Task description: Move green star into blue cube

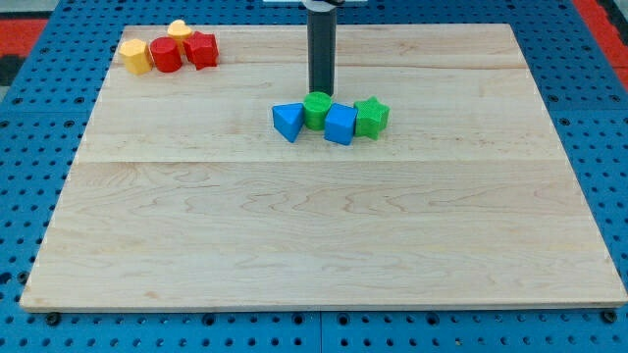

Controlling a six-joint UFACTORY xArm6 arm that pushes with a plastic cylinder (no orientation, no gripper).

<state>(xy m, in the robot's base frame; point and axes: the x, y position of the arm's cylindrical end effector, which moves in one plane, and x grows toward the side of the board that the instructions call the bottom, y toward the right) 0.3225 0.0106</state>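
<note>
The green star (372, 117) sits on the wooden board, touching the right side of the blue cube (340, 125). A green round block (316, 109) touches the cube's left side, and a blue triangular block (287, 121) lies left of that. The dark rod comes down from the view's top; my tip (321, 92) rests just behind the green round block, up and to the left of the cube and star.
At the board's top left stand a yellow hexagonal block (135, 56), a red round block (166, 54), a small yellow block (179, 30) and a red star-like block (201, 49). The board (314, 245) lies on a blue pegboard.
</note>
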